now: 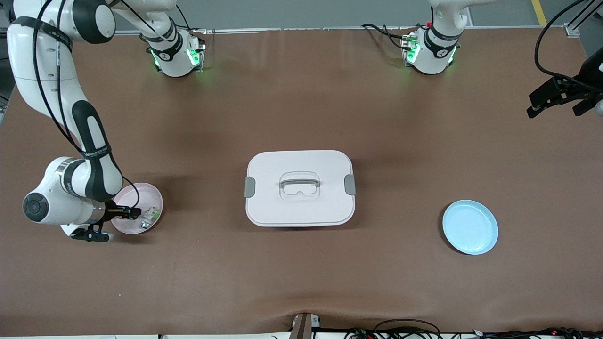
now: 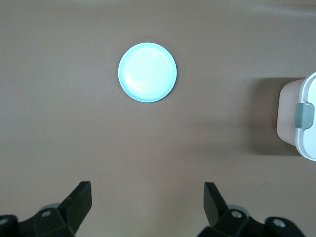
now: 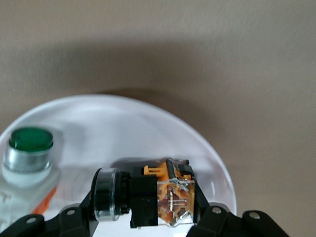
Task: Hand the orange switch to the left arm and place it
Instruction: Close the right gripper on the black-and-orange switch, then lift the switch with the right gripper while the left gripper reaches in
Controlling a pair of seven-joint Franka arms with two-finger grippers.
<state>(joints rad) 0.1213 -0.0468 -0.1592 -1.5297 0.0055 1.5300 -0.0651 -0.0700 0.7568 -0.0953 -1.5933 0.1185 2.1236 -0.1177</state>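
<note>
We see the right gripper [image 3: 148,217] clamping the black-bodied orange switch [image 3: 158,192] in the pink round plate [image 1: 151,195], ready for lifting, while the left gripper [image 2: 148,205] waits wide apart.

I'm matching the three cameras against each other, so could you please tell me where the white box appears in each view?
Front view: the box sits mid-table, between the pink plate and the blue plate.
Left wrist view: only one end of the box with a grey clip shows, at the picture's edge.
Right wrist view: not in it.
Shared landmark: the blue plate, in the front and left wrist views.
</note>
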